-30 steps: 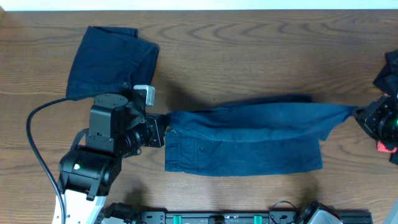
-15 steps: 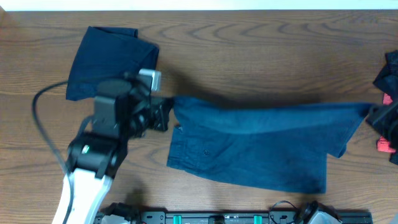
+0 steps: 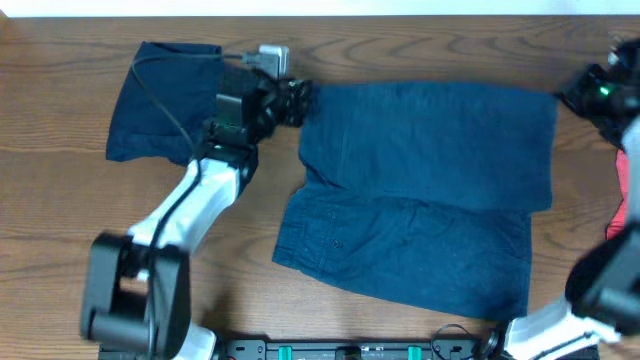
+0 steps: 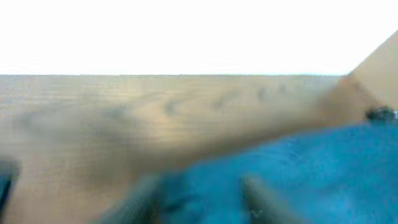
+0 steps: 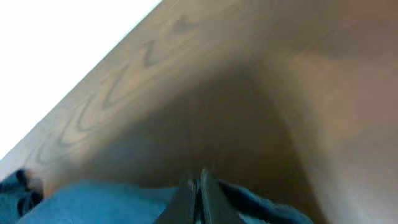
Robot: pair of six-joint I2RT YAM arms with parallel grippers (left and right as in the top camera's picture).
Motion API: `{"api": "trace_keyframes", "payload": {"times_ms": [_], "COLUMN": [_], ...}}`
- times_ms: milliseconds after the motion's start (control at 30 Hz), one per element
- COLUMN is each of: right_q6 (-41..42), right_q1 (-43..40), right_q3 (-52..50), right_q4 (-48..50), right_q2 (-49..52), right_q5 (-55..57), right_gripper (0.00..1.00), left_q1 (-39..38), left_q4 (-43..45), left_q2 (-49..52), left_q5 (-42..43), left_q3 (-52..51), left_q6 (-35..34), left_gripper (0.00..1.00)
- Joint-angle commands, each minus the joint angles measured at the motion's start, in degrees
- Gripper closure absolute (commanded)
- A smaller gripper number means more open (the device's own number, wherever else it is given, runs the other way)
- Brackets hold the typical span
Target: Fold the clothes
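A pair of dark navy shorts [image 3: 420, 200] lies spread across the middle of the wooden table, with the waistband and small button at the near left. My left gripper [image 3: 298, 100] is partly open at its far left corner. My right gripper [image 3: 572, 95] is shut on its far right corner. The left wrist view is blurred and shows blue fabric [image 4: 311, 168] between the fingers [image 4: 205, 199]. In the right wrist view the fingers [image 5: 200, 190] are pinched together on the blue cloth [image 5: 93, 202] above the table.
A folded dark navy garment [image 3: 170, 100] lies at the far left, just left of my left gripper. A coral-red piece [image 3: 622, 215] and dark clothes [image 3: 625, 105] sit at the right edge. A black rail [image 3: 360, 350] runs along the front edge.
Both grippers moved toward the far side of the table, pulling the shorts' upper layer with them. The shorts went from a narrow folded strip to a wide spread.
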Motion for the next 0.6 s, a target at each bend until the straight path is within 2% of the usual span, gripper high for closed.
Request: {"api": "trace_keyframes", "payload": {"times_ms": [0, 33, 100, 267, 333, 400, 500, 567], "right_q6": [-0.39, -0.15, 0.00, -3.93, -4.57, -7.26, -10.34, -10.01], "right_q1": [1.33, 1.09, 0.22, -2.45, -3.26, -3.43, -1.95, -0.07], "right_q3": [0.09, 0.09, 0.09, 0.09, 0.09, 0.09, -0.20, -0.66], "right_q4": [7.76, 8.94, 9.40, 0.74, -4.28, -7.74, -8.87, -8.35], "right_q2": [6.56, 7.87, 9.40, 9.20, 9.20, 9.22, 9.27, 9.42], "right_q5": [-5.14, -5.62, -7.54, -8.04, -7.87, -7.78, -7.37, -4.61], "right_gripper": [0.51, 0.40, 0.33, 0.31, 0.33, 0.43, 0.69, 0.92], "left_q1": [0.94, 1.60, 3.41, 9.05, 10.40, 10.75, 9.86, 8.92], "left_q4": [7.91, 7.63, 3.96, -11.65, -18.47, -24.20, -31.52, -34.86], "left_q2": [4.17, 4.70, 4.61, 1.70, 0.85, 0.68, 0.68, 0.68], "left_q5": [-4.48, -4.48, -2.51, 6.40, 9.90, 12.59, 13.99, 13.97], "left_q3": [1.09, 1.66, 2.71, 3.28, 3.28, 3.28, 3.26, 3.26], "left_q6": [-5.22, -6.40, -6.78, -6.67, -6.64, -4.57, -0.98, 0.70], "left_gripper": [0.19, 0.16, 0.12, 0.10, 0.10, 0.10, 0.11, 0.12]}}
